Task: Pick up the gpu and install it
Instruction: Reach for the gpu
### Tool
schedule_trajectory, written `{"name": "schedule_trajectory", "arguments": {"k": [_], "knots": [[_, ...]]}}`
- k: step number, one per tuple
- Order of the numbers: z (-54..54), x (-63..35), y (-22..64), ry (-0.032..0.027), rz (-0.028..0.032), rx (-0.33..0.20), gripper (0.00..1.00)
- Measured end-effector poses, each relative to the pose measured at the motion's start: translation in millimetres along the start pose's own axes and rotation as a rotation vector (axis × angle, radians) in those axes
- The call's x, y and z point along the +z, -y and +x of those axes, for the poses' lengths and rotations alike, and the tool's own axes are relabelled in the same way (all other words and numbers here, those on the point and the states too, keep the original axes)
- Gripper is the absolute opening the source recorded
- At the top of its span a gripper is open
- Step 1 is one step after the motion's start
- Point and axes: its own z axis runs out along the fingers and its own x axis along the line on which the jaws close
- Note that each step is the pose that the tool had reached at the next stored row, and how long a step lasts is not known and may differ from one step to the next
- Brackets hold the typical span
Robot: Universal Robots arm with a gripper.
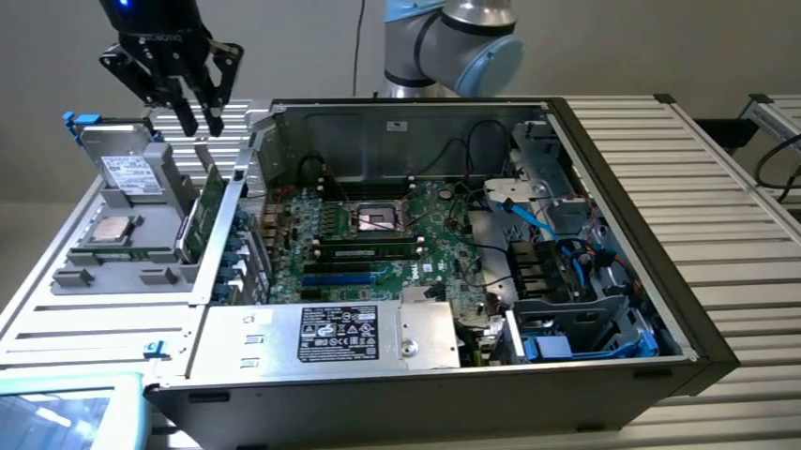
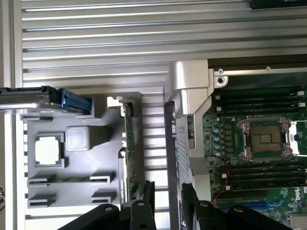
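The gpu (image 1: 202,217) stands on edge in a slot of the grey parts holder (image 1: 88,277), just outside the open computer case's wall on the exterior view's left. Its green board edge shows as a thin strip, the gpu (image 2: 128,148) in the wrist view. My gripper (image 1: 201,120) hangs well above it, black fingers pointing down, open and holding nothing. In the wrist view the gripper (image 2: 169,203) has its two fingertips (image 2: 148,194) apart, straddling the gap between the card and the case wall.
The open case holds the large green motherboard (image 1: 363,234) with its bare CPU socket (image 2: 264,139), memory sticks and cables. A power supply (image 1: 338,333) sits at the case front. The holder also carries a processor (image 2: 48,149) and a drive (image 1: 126,171). Slatted aluminium table (image 1: 714,178) surrounds everything.
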Motion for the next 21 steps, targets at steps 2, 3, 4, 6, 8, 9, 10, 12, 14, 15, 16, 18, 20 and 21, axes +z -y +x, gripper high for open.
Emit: {"name": "schedule_trajectory", "arguments": {"k": [2, 3, 4, 6, 8, 9, 10, 12, 14, 15, 16, 18, 20, 21], "knots": [[9.1, 0.0, 0.6, -0.0001, -0.0007, 0.000, 0.37], [13.6, 0.1, 1.0, -0.0001, -0.0011, 0.000, 0.37], [18.1, 0.1, 1.3, -0.0001, -0.0015, 0.000, 0.37], [27.2, 0.2, 1.9, -0.0002, -0.0022, 0.000, 0.37], [34.7, 0.2, 2.5, -0.0003, -0.0028, 0.000, 0.37], [34.9, 0.2, 2.5, -0.0002, -0.0028, 0.000, 0.37], [34.9, 0.2, 2.5, -0.0002, -0.0028, 0.000, 0.37], [34.9, 0.2, 2.5, -0.0002, -0.0029, 0.000, 0.37], [34.9, 0.2, 2.5, -0.0002, -0.0029, 0.000, 0.37], [34.9, 0.2, 2.5, -0.0002, -0.0029, 0.000, 0.37], [34.9, 0.2, 2.5, -0.0003, -0.0029, 0.000, 0.37], [34.9, 0.2, 2.5, -0.0002, -0.0029, 0.000, 0.37], [34.9, 0.2, 2.5, -0.0002, -0.0029, 0.000, 0.37], [34.9, 0.2, 2.5, -0.0002, -0.0029, 0.000, 0.37]]}}
